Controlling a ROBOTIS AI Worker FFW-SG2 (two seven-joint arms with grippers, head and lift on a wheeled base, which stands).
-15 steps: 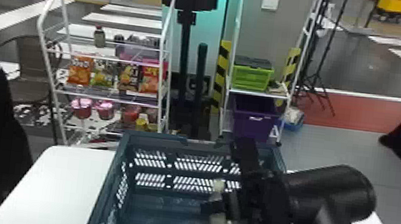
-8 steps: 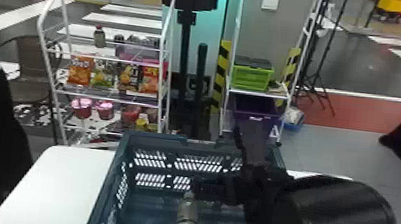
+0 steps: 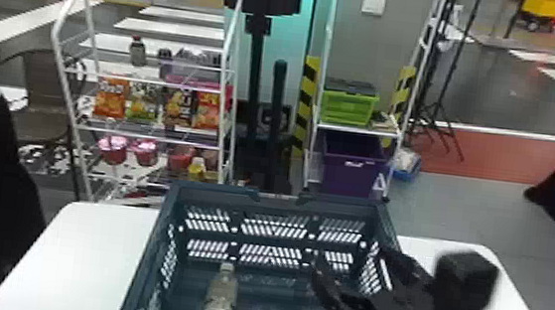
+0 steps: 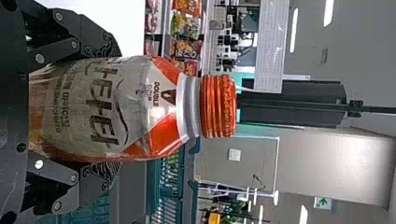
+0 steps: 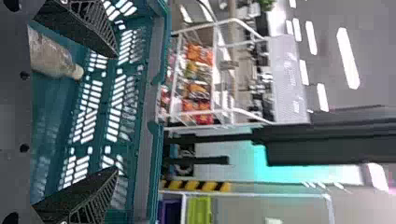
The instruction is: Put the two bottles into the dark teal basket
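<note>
My right gripper (image 3: 350,259) stands open above the right part of the dark teal basket (image 3: 340,205). Inside the basket, left of centre, is a clear bottle (image 3: 221,294) with a pale cap; I cannot tell whether it stands or lies. In the right wrist view the open right gripper (image 5: 115,112) has nothing between its fingers, with the bottle (image 5: 52,55) beyond one finger and the basket rim (image 5: 148,116) past the tips. In the left wrist view my left gripper (image 4: 114,110) is shut on the second bottle (image 4: 88,108), orange-capped and upright, with the basket (image 4: 187,200) behind it.
The basket sits on a white table (image 3: 75,254), with bare tabletop on both its sides. Behind the table stand a snack rack (image 3: 221,125) and a shelf (image 3: 359,130) holding a green crate (image 3: 348,110) and a purple bin (image 3: 352,168).
The right gripper has let go of the clear bottle, which is now in the basket's left part. That gripper has opened and moved off to the right.
</note>
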